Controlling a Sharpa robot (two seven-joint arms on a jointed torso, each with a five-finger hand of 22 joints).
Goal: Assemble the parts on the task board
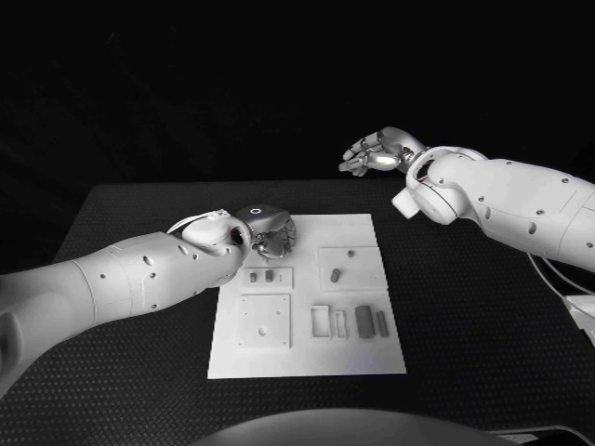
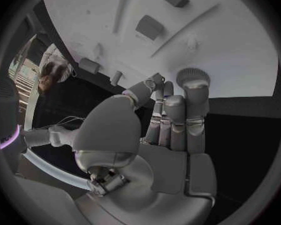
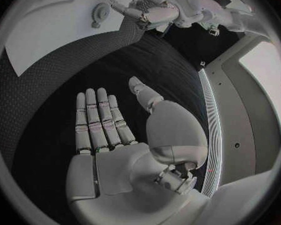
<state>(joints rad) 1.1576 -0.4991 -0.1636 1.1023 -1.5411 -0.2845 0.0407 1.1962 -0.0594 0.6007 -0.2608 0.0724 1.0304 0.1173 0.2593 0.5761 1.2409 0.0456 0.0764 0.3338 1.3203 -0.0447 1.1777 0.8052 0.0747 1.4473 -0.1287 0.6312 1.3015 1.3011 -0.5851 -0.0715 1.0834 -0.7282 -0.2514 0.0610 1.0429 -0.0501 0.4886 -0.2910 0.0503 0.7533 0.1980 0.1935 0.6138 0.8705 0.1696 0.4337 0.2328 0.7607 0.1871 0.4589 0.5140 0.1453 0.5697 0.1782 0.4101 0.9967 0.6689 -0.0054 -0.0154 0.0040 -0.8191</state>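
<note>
The white task board [image 1: 311, 353] lies in the middle of the table. Small grey parts [image 1: 364, 321] lie along its right half, and two short pegs [image 1: 261, 276] stand near its left edge. My left hand [image 1: 264, 232] hovers over the board's far left corner, fingers curled and the thumb bent across them [image 2: 168, 120]. A round toothed part [image 2: 192, 76] sits on the board right at its fingertips [image 3: 102, 12]; I see nothing gripped. My right hand [image 1: 378, 150] is raised beyond the table's far edge, flat and empty [image 3: 109, 130].
The black table [image 1: 498, 325] spreads wide on both sides of the board. A raised square plate [image 1: 264, 321] and a recessed square [image 1: 349, 265] are on the board. Two grey blocks [image 2: 149, 26] lie further along it.
</note>
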